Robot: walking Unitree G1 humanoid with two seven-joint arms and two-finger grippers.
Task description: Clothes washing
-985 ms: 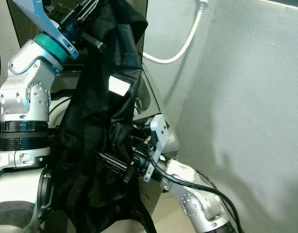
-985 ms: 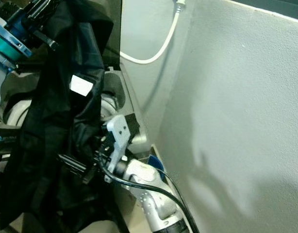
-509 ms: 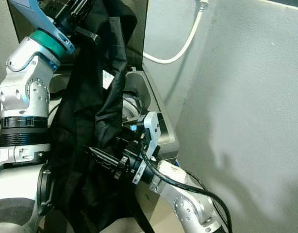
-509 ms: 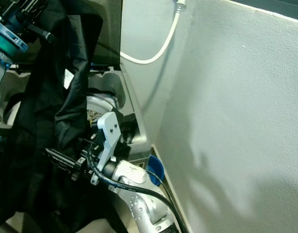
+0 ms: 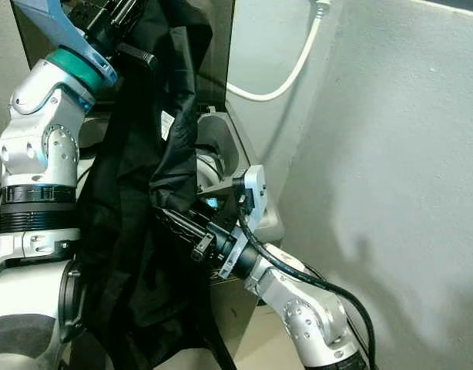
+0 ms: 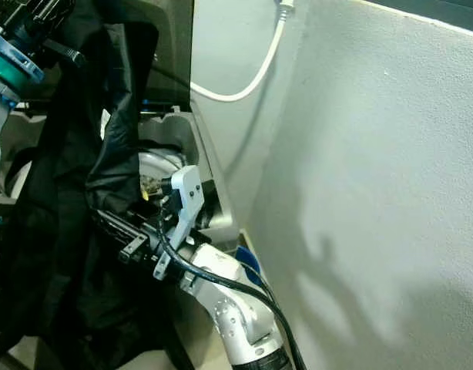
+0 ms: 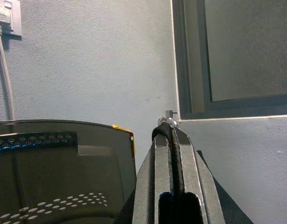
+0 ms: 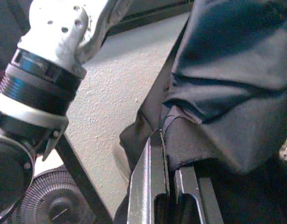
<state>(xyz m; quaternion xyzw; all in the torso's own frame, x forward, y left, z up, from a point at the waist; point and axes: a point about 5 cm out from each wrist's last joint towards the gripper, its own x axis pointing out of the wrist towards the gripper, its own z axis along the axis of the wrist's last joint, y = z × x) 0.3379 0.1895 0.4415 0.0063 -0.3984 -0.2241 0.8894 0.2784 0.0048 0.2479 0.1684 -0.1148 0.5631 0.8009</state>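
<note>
Long black garment of thin, slightly shiny cloth (image 5: pixel 144 231) hangs in front of the robot's chest, over the open top-loading washing machine (image 5: pixel 252 166). Nearest: the right end effector (image 5: pixel 169 218), fingers pressed together on a low fold of the garment; the right wrist view shows cloth bunched over the closed fingertips. Against half a second ago this end effector has risen and moved in toward the drum, and the lower fold has lifted with it. A second ago the cloth covered more of the machine's mouth; now more of the grey tub rim and pale drum shows to the right of it. Judged: garment is being gathered and steered toward the opening, not yet inside. Farther up, the left end effector (image 5: pixel 117 11) pinches the garment's top edge high, fingers closed with cloth between them in the left wrist view. Small white label (image 5: pixel 167 123) shows mid-cloth; fabric falls in long limp creases. Beyond: white power cable on the grey wall.
</note>
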